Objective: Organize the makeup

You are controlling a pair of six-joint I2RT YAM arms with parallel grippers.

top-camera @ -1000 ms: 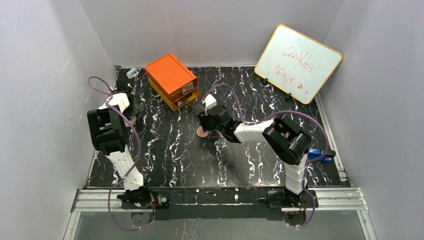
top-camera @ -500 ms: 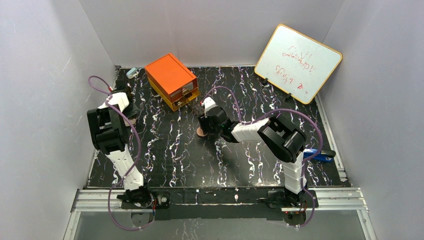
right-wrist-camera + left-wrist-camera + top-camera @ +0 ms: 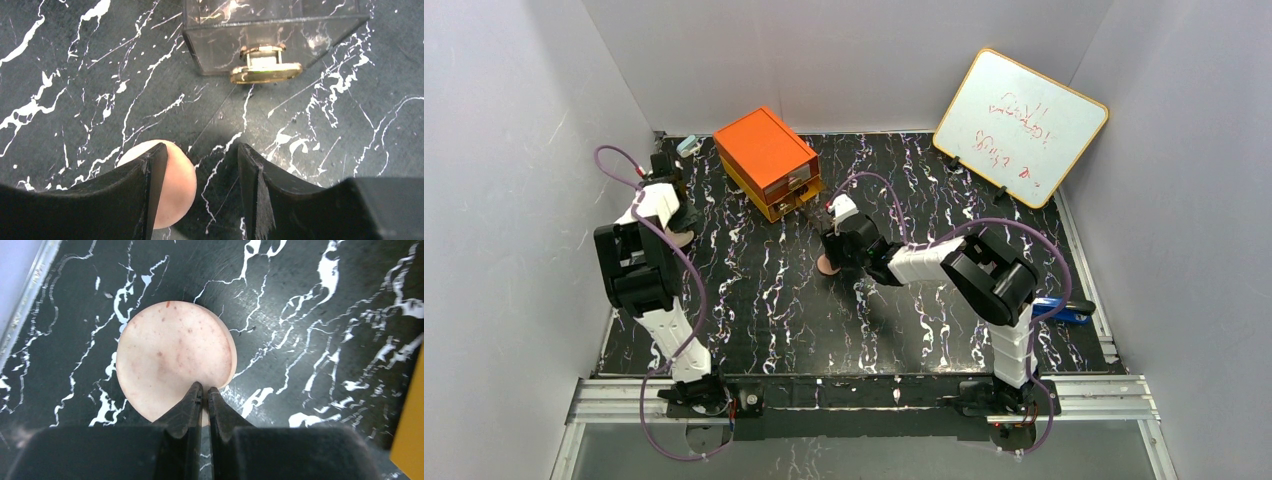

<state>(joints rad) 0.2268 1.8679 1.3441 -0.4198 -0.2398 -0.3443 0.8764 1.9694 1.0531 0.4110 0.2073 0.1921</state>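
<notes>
left pincer (image 3: 205,389): clenched tight, with its two dark tips pressed together on the rim of the first pink disc.
where the left pincer was: its tips sat right at the near edge of the first pink disc (image 3: 175,360). they pinched the rim.
first pink disc: round and peachy with little dark specks. it was being lifted off the black table (image 3: 824,320) with white streaks, near the left wall.
right pincer (image 3: 200,155): released, with its two fingers spread wide and nothing between them.
second pink disc (image 3: 177,185): it lay on the table in the middle, half hidden under one finger of the right pincer, not in the gap.
clear drawer (image 3: 270,25): it was just past the right pincer, with its gold handle (image 3: 265,72) facing the pincer. it stuck out from the bottom of the orange box (image 3: 766,160).
orange box: it stood at the back of the table, between the two arms.
whiteboard (image 3: 1021,125): it leaned at the back right, with red writing on it.
blue thing (image 3: 1059,308): it lay at the right edge of the table, well apart from both discs.
</notes>
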